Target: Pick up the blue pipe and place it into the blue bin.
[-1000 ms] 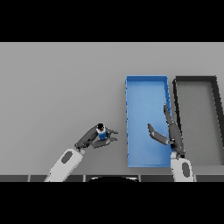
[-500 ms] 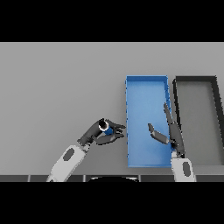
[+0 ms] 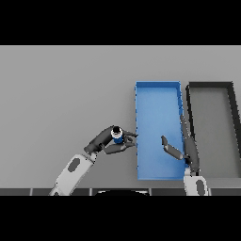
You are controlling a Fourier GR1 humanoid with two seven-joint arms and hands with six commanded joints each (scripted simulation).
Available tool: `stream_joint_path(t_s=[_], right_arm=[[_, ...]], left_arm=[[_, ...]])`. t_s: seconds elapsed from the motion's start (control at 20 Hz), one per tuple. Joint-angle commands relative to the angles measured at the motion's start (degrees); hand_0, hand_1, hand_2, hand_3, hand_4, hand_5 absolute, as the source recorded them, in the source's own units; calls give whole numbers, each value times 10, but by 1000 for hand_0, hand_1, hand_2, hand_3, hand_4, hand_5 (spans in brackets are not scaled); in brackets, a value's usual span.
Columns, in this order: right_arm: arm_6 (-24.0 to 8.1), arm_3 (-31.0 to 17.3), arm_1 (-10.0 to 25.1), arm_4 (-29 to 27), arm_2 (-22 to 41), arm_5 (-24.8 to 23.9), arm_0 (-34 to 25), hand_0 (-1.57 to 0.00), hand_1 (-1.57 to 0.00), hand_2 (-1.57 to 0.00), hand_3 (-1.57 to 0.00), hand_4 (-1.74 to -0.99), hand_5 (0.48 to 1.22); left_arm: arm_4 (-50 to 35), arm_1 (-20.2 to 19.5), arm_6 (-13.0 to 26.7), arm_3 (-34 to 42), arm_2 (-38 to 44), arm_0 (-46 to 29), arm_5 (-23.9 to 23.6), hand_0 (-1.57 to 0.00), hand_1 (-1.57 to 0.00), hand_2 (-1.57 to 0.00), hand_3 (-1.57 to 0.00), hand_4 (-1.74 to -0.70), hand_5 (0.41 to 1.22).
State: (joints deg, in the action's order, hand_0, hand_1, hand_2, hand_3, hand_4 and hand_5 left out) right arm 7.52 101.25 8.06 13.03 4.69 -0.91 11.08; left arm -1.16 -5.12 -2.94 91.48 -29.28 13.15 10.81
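Note:
A short blue pipe (image 3: 117,137) sits in my left hand (image 3: 104,142), whose fingers and thumb curl round it. The hand holds it just left of the blue bin (image 3: 158,92), close to the bin's left wall, with the fingertips almost at the wall. The bin is a long blue tray right of centre. My right hand (image 3: 184,147) hovers over the bin's near right part, fingers straight, thumb spread to the left, holding nothing.
A dark grey bin (image 3: 211,86) of the same shape stands directly right of the blue bin, their long walls almost touching. Grey tabletop (image 3: 61,94) stretches to the left and far side.
My left hand has carried the blue pipe to the right and slightly away from me, towards the blue bin's left wall. The right hand has barely shifted.

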Motion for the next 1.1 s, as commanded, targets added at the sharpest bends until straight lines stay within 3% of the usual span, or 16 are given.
stream_joint_path(t_s=[0.0, 0.1, 0.25, 0.35, 0.5, 0.65, 0.7, 0.95, 1.05], right_arm=[[-2, 20, -8, 14, 5, -15, 23, 1, 1, 1, 1, -1138, 643], [-7, 63, -27, 46, 17, -46, 73, 1, 1, 1, 1, -1188, 643], [-13, 103, -39, 62, 26, -61, 103, 1, 1, -20, 1, -1187, 642], [14, 132, -41, -16, 32, -8, 106, 1, -12, -67, 0, -1198, 641], [-56, 191, 8, -118, 33, 81, 83, 1, -29, -120, -1, -1215, 607], [-170, 201, 50, -183, 34, 134, 17, 1, -14, -111, 0, -1237, 577], [-192, 198, 56, -197, 38, 143, -13, 1, -11, -106, 0, -1247, 568], [-286, 198, 80, -203, 82, 169, -143, 1, -3, -66, 1, -1291, 558], [-298, 196, 76, -200, 105, 178, -183, 1, -2, -44, 1, -1298, 559]], left_arm=[[0, 2, -5, 4, -2, -4, 5, -1569, -1569, -1570, -1570, -1466, 1220], [14, 13, -4, 0, -7, -7, 3, -1570, -1570, -1570, -1570, -1466, 1220], [15, 17, -4, 3, 1, -9, 13, -1570, -1570, -1571, -1571, -1467, 1220], [25, 21, -9, 3, -1, -15, 17, -1571, -1571, -1571, -1571, -1467, 1221], [25, 29, 2, 10, 6, -13, 24, -1571, -1571, -1571, -1571, -1467, 1221], [27, 33, 1, 16, 8, -19, 36, -1571, -1571, -1571, -1571, -1467, 1221], [30, 34, 6, 11, 10, -20, 38, -1571, -1571, -1571, -1571, -1467, 1221], [42, 41, 15, 10, 20, -12, 47, -1571, -1571, -1571, -1571, -1467, 1221], [51, 44, 7, 7, 21, -14, 51, -1571, -1571, -1571, -1571, -1467, 1221]])
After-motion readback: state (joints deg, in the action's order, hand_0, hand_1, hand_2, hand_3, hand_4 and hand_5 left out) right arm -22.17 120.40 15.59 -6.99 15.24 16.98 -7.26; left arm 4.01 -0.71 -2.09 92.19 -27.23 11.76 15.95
